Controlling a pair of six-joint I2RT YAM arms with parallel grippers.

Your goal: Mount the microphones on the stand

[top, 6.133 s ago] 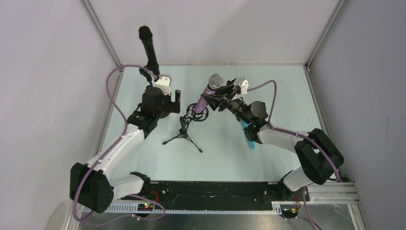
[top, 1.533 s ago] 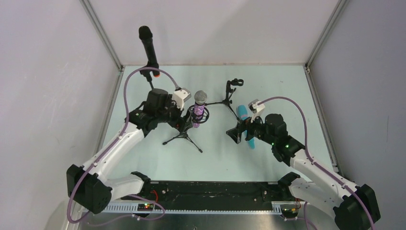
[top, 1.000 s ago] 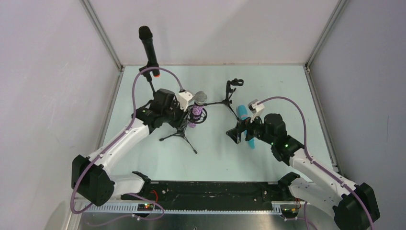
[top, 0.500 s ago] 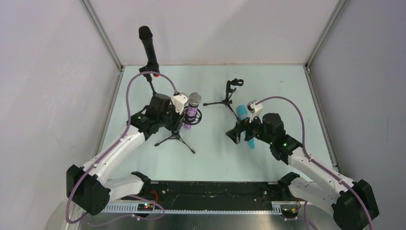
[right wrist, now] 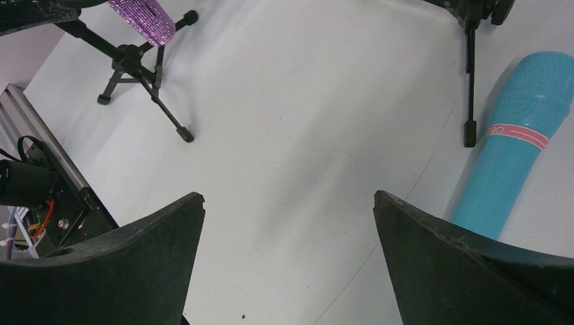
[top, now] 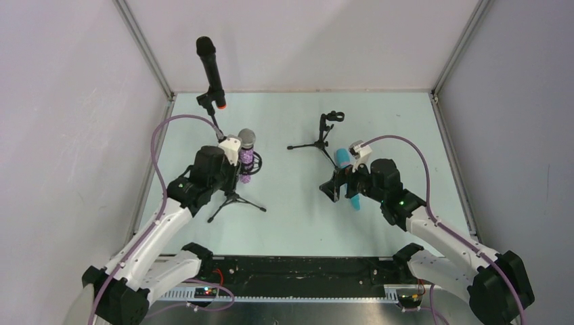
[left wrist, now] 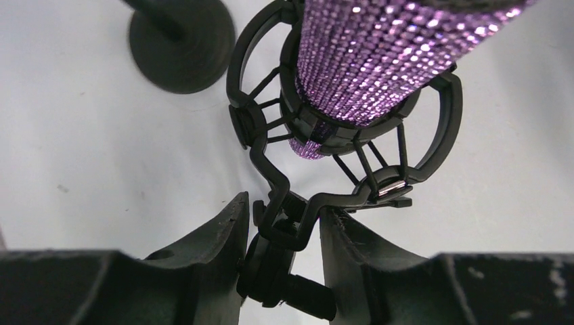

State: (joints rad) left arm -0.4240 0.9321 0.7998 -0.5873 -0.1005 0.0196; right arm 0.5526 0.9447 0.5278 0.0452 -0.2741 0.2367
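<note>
Clenching the purple microphone's [left wrist: 379,54] stand [left wrist: 279,277] is the left hand [left wrist: 283,217]; right hand [right wrist: 288,203] gapes beside blue microphone [right wrist: 521,142].

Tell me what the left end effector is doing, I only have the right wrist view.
Observer: The left end effector is shut on the joint just below the purple mic.
Operator: Where's the black mic?
Observer: The black mic is clipped head up in a stand at the far left corner.
Operator: Is the stand by the blue mic free?
Observer: Yes, its clip holds nothing.
</note>
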